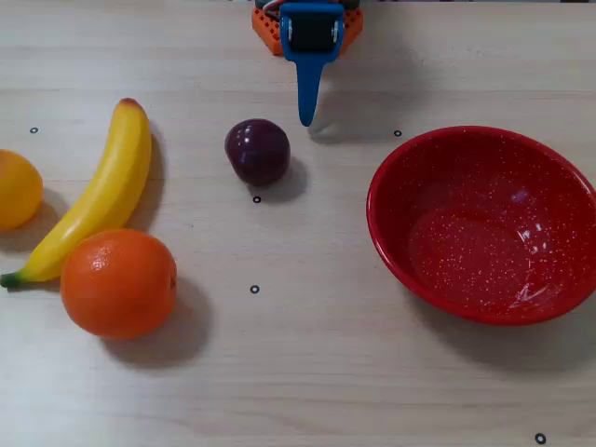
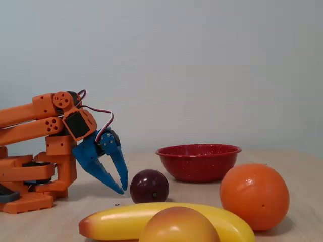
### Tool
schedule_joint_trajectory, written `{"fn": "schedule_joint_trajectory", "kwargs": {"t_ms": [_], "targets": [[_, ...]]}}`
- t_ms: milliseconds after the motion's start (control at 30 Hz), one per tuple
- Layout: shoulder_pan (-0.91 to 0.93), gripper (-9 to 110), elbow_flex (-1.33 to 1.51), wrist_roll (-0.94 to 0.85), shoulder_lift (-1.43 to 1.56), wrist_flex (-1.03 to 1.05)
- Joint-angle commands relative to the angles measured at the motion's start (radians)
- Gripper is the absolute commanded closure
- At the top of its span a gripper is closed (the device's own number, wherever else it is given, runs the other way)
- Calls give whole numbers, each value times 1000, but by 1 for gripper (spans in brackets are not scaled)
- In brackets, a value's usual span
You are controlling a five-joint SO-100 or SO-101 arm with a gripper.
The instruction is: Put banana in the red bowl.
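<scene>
In the fixed view, the banana (image 2: 121, 222) is lying nearest the camera on the table (image 2: 298, 176), with a yellow-orange fruit (image 2: 176, 227) in front of it and an orange (image 2: 255, 196) just beside it. Behind them, a dark purple plum (image 2: 149, 186) is sitting near my pincer (image 2: 121, 189), which is hovering empty, tips pressed nearly together. Farthest back, the red bowl (image 2: 198, 162) is standing empty, well apart from the banana.

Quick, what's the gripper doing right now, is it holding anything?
Gripper: fingers nearly together, holding nothing, tips just above the table beside the purple fruit.
</scene>
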Motion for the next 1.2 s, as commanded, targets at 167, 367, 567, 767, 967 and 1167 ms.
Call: {"fn": "schedule_joint_trajectory", "kwargs": {"t_ms": [167, 367, 567, 767, 967, 1167], "targets": [[17, 101, -25, 14, 14, 54], [15, 101, -25, 8, 14, 54], [15, 101, -25, 12, 15, 54], [14, 99, -25, 8, 15, 52], [14, 99, -25, 5, 15, 52], [12, 100, -26, -3, 15, 54]]}}
